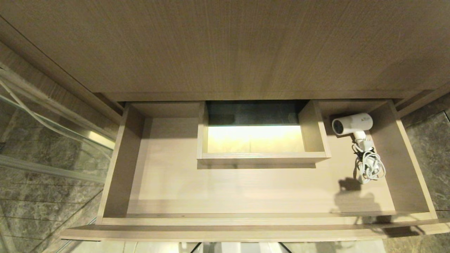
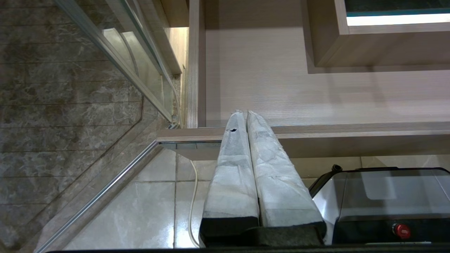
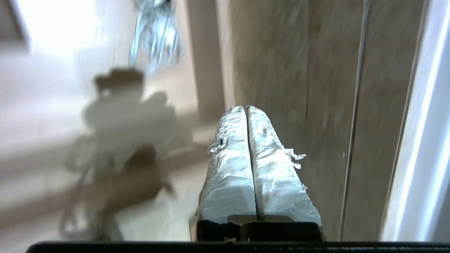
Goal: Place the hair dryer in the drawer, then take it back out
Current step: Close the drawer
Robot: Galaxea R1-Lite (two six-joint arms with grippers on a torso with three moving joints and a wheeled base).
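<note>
The drawer (image 1: pixel 246 221) stands pulled out, wide and shallow, with a pale inside. The small white hair dryer (image 1: pixel 353 123) lies in its back right corner, dark grille facing left, and its coiled white cord (image 1: pixel 369 167) trails toward the front. No arm shows in the head view; a shadow falls on the drawer floor near the front right. My right gripper (image 3: pixel 245 107) is shut and empty, hanging over the drawer's right side wall (image 3: pixel 207 70), with the cord (image 3: pixel 156 31) blurred beyond it. My left gripper (image 2: pixel 245 112) is shut and empty at the drawer's front left corner (image 2: pixel 281 91).
A boxed cut-out (image 1: pixel 262 158) rises mid-back in the drawer. A plain wood-grain panel (image 1: pixel 225 45) stands above it. A glass partition (image 1: pixel 42 133) and dark marble flank the left. My base (image 2: pixel 386 203) and a white cable (image 2: pixel 191 196) sit on the floor tiles below the drawer front.
</note>
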